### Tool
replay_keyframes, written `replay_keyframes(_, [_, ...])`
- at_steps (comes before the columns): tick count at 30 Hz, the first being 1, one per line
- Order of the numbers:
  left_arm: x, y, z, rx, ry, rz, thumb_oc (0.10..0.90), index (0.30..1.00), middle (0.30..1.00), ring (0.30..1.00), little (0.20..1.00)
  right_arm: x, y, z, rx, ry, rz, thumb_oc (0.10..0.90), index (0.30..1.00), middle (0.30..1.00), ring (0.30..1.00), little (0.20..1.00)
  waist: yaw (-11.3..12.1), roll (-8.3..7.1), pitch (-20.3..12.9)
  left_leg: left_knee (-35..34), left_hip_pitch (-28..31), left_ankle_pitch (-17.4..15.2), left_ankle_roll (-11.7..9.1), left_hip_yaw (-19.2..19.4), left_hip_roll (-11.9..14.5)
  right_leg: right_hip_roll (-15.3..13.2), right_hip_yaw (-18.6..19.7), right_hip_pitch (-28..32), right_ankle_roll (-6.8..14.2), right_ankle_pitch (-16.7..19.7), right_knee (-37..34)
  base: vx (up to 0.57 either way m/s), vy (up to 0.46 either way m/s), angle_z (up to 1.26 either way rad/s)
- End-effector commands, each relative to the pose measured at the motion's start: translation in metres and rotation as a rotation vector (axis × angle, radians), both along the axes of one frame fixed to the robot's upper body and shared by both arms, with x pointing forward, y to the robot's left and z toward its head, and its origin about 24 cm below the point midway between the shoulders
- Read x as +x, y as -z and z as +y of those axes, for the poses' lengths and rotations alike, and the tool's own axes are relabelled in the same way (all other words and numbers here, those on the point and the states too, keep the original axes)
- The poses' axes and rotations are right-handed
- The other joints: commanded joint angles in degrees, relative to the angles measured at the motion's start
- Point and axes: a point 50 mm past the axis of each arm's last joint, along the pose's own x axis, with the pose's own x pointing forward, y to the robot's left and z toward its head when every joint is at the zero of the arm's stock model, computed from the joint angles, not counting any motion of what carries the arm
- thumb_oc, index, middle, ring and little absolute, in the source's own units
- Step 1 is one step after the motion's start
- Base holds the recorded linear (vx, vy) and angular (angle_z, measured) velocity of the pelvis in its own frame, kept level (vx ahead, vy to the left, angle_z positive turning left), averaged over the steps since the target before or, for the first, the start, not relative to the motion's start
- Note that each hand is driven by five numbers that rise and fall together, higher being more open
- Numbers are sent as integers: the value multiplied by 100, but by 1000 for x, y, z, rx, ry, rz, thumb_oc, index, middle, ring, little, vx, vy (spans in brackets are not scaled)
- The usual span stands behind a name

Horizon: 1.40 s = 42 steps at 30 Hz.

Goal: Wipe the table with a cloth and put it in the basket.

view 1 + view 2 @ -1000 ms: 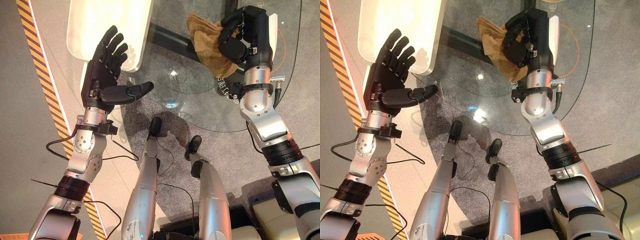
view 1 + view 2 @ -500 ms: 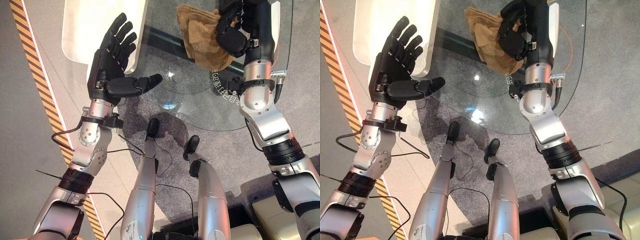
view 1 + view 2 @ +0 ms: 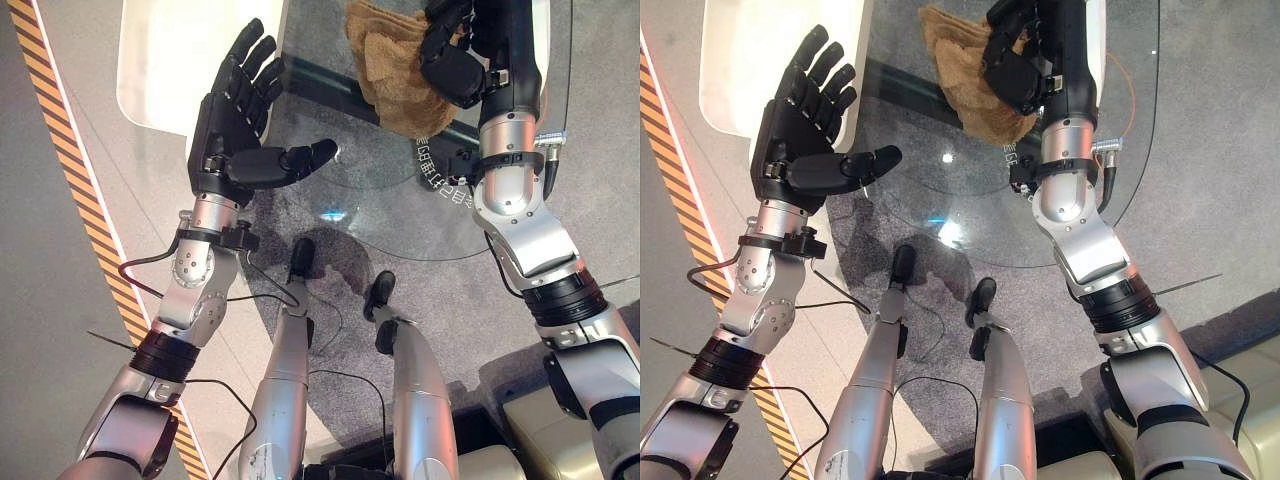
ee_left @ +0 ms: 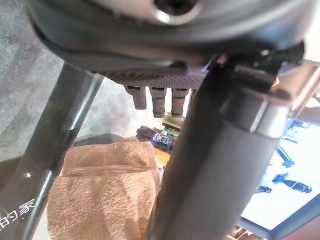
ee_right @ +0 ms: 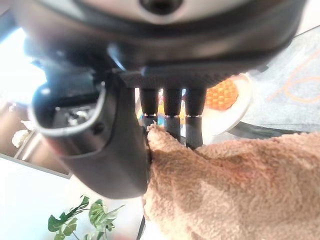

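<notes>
A brown fluffy cloth [image 3: 388,62] hangs crumpled over the round glass table [image 3: 385,205] at its far side. My right hand [image 3: 463,62] is shut on the cloth's right end; in the right wrist view the fingers [image 5: 175,112] curl into the cloth [image 5: 230,190] with the thumb pressed against it. My left hand [image 3: 236,120] is held up at the table's left edge, open, fingers straight and thumb spread toward the table, holding nothing. The left wrist view looks past that hand [image 4: 160,95] at the cloth [image 4: 100,192] on the glass.
A white rounded tabletop [image 3: 165,60] stands to the left, behind the left hand. A yellow-and-black striped line [image 3: 70,150] runs along the floor at far left. Dark table bars [image 3: 320,92] show under the glass. An orange thing on a white plate [image 5: 222,95] lies beyond the cloth.
My right hand has raised the cloth slightly. The left hand has moved forward, still open. The view itself has shifted slightly.
</notes>
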Motion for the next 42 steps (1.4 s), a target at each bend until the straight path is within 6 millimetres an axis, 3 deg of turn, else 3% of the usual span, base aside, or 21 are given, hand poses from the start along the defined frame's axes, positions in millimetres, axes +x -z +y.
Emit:
replay_keyframes(1, [-12,-50,-17,-50,53,-253,800,900,900,900,900,-78,-98,33,26,-266,-547,100,300,300,300,200,-34,-257,-152,563,527,-896,604,890,-430,569,148,700,132,901,-1326,0,0,0])
replay_keyframes(10, [-5,-60,-30,-27,35,-266,800,900,900,900,900,-85,-103,42,27,-318,-570,100,300,300,300,200,-128,-324,-152,502,592,-882,585,936,-384,594,205,745,127,910,-1368,-2,4,-1])
replay_keyframes(42, [7,-76,-69,93,24,-294,800,900,900,900,900,-97,-106,68,-4,-504,-573,100,300,300,300,200,-389,-286,-152,372,769,-821,516,1116,-295,590,360,820,98,847,-1388,-4,15,-2])
